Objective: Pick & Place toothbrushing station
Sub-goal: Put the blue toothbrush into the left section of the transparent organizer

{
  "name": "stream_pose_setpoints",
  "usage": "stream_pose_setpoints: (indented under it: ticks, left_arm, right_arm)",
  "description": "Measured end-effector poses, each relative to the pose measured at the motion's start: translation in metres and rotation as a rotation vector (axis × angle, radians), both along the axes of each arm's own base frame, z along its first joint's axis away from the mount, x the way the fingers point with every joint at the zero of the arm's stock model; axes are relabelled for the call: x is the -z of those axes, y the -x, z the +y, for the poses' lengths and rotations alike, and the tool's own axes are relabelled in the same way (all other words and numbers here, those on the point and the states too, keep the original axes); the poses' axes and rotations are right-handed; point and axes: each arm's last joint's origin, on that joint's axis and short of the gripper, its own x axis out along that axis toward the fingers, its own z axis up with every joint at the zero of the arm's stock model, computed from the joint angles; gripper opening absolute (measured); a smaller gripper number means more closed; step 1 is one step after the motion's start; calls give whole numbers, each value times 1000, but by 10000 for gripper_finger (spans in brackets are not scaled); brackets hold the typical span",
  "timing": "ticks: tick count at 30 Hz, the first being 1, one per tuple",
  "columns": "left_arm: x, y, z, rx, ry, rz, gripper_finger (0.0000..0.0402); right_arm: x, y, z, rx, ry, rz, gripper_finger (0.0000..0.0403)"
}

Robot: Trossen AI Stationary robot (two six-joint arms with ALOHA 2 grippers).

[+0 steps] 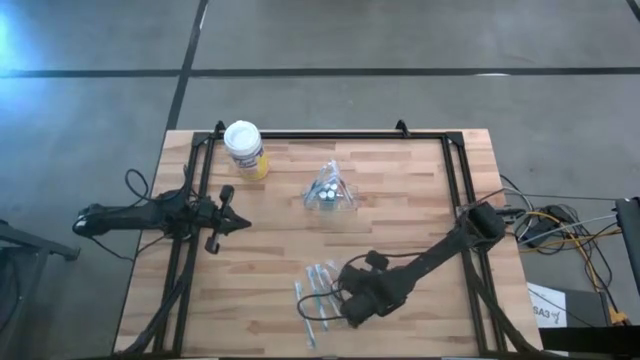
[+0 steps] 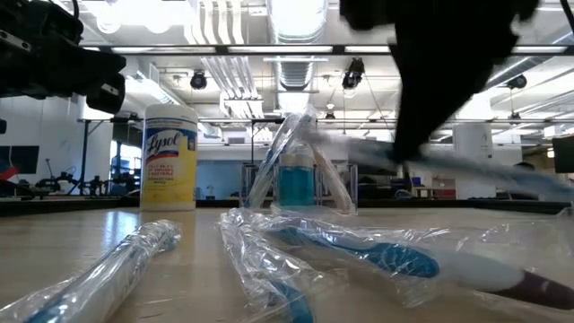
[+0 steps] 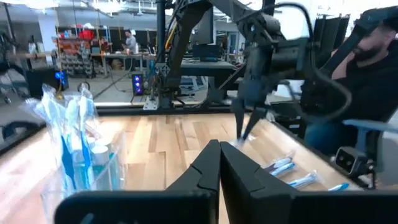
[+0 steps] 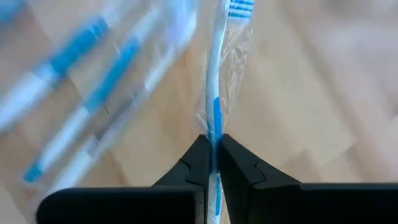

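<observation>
Toothbrush in crinkly wrap sits pinched mid-handle in my right pincer, near the table's front; light, probably slippery, so grip the stiff handle. Farther off, the holder stands mid-table. My left pincer waits closed.

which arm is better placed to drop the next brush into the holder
Right. The right gripper is already shut on a wrapped toothbrush above the loose brushes. The left gripper waits shut and empty, left of the holder.
</observation>
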Motion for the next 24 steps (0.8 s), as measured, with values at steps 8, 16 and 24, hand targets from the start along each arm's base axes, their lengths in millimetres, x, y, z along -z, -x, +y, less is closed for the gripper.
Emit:
stream_pose_setpoints:
  ticks: [8,16,24]
  left_arm:
    - [-2,0,0,7,23,-17,16]
    - [-5,0,0,6,26,-52,29]
    - [-7,0,0,2,13,-66,22]
  right_arm:
    - [-50,11,-2,-197,144,-290,17]
    - [-89,41,-26,-460,207,-732,16]
    - [-70,88,-72,-581,254,-990,16]
